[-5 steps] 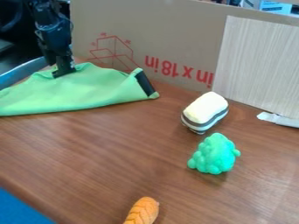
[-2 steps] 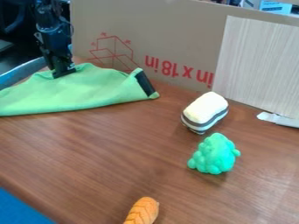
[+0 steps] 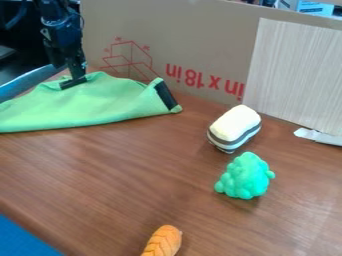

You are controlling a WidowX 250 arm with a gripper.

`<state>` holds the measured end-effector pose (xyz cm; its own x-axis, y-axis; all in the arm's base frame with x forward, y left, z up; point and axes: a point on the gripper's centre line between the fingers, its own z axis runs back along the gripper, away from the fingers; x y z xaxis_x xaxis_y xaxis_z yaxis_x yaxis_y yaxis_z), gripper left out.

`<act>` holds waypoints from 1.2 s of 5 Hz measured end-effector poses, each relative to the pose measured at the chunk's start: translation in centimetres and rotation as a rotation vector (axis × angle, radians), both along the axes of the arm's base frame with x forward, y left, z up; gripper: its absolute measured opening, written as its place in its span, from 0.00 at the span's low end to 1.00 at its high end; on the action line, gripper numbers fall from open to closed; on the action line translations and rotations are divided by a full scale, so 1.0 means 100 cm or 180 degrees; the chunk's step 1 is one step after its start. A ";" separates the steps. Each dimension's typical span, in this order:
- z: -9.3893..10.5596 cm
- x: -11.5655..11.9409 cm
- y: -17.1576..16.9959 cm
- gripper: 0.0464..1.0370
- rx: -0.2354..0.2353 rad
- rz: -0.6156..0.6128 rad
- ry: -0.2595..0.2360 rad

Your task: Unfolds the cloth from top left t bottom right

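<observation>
Green cloth (image 3: 93,107) lies folded at the desk's (image 3: 100,175) upper left, the gripper (image 3: 73,80) at its top edge
Jaw opening and hold: cannot tell; rightward sit a striped toy (image 3: 234,125) and lumpy green toy (image 3: 246,177), an orange toy (image 3: 162,242) at the bottom edge

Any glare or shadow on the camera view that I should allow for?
Camera view: soft shadow under the green lumpy toy; faint pale sheen on the table at lower right; black arm partly merges with the dark background, upper left, but the hand contrasts with the green cloth.
</observation>
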<state>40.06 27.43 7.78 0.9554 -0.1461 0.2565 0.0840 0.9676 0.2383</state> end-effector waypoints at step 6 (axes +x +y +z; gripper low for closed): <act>-0.023 0.000 0.000 0.12 -0.0009 0.0005 0.0145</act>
